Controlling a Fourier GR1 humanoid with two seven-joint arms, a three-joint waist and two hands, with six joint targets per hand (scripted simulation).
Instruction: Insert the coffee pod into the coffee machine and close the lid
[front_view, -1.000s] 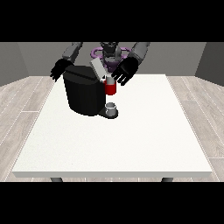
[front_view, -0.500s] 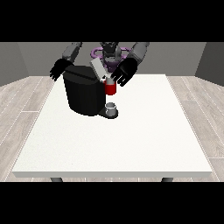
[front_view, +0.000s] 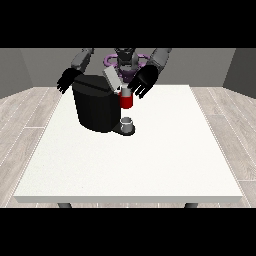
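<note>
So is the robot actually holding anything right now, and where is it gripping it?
It cannot be told. The hand at the view's right is by the coffee machine, just above the red pod holder; the other hand holds nothing.

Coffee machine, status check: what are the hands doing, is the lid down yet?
Hand at view's right open, beside the red pod holder. Hand at view's left open, behind the coffee machine. Lid up. Cup below; nothing blocking.

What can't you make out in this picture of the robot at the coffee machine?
- Front view: the black coffee machine hides the table behind it and part of the hand at the view's left.
- Whether the hand at the view's right touches the red pod holder: too small to tell.
- The coffee pod itself: not discernible.
- The grey lid: its hinge is unclear.
</note>
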